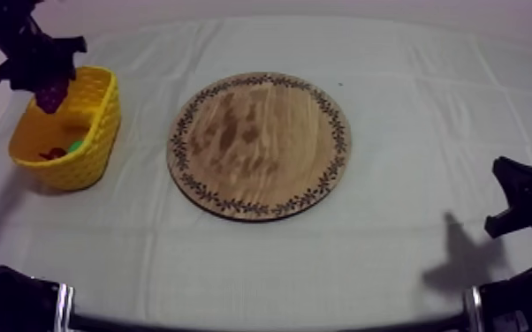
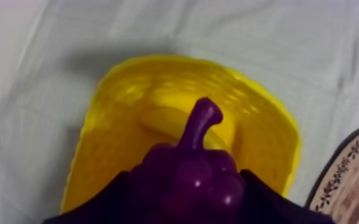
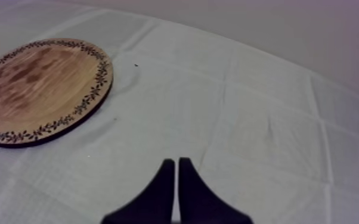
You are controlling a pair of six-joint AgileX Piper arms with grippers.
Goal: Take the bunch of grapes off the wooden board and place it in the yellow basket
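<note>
My left gripper hangs over the yellow basket at the table's left, shut on the purple bunch of grapes. In the left wrist view the grapes sit between my black fingers, stem up, directly above the basket. The round wooden board with its patterned rim lies bare in the middle. My right gripper rests low at the right, its fingers together as a narrow wedge over the cloth, apart from the board.
Inside the basket lie a small red fruit, something green and a pale yellow fruit. Grey-white cloth spreads right of the board and in front of it.
</note>
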